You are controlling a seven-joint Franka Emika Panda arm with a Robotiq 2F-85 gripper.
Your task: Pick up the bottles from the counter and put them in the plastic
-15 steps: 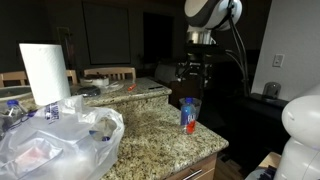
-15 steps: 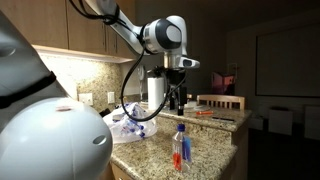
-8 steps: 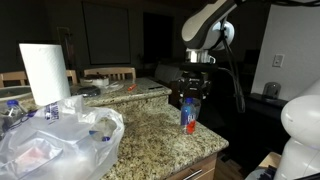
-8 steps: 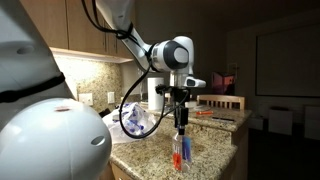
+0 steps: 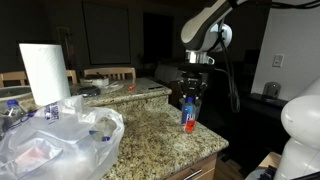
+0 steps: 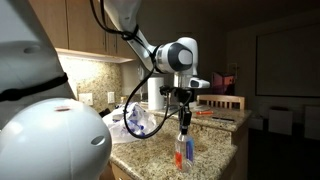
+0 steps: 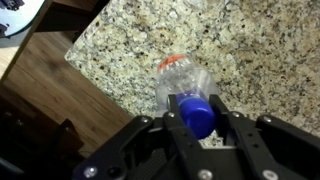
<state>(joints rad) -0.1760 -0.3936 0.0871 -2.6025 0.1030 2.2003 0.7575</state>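
exterior view, gripper: gripper (image 5: pixel 189 97) hangs straight down over the bottle (image 5: pixel 188 117), fingers at cap height
exterior view, bottle: upright, red-and-blue label, near the end corner of the counter (image 5: pixel 150 130), close to its front edge
exterior view, plastic bag: plastic bag (image 5: pixel 60 140) crumpled at the counter's opposite end, well apart from the bottle
exterior view, other bottles: other bottles (image 5: pixel 12 104) show blue caps at the bag; in it or behind it, cannot tell
exterior view, paper towel roll: paper towel roll (image 5: pixel 45 72) upright behind the bag
exterior view, second angle, gripper: gripper (image 6: pixel 183 120) vertical, tips around the top of the bottle (image 6: pixel 181 152)
exterior view, second angle, bottle: stands on the counter (image 6: pixel 150 152) near its front edge; plastic bag (image 6: pixel 135 122) back by the wall
wrist view, bottle: bottle (image 7: pixel 187 82) seen from above, blue cap (image 7: pixel 197 114) between the fingers (image 7: pixel 172 125)
wrist view, tool state: one finger tight to each side of the cap; clamped or a sliver of gap, cannot tell
wrist view, place: bottle just inside the edge of the counter (image 7: pixel 220 30), by its corner; wood floor (image 7: pixel 40 85) below
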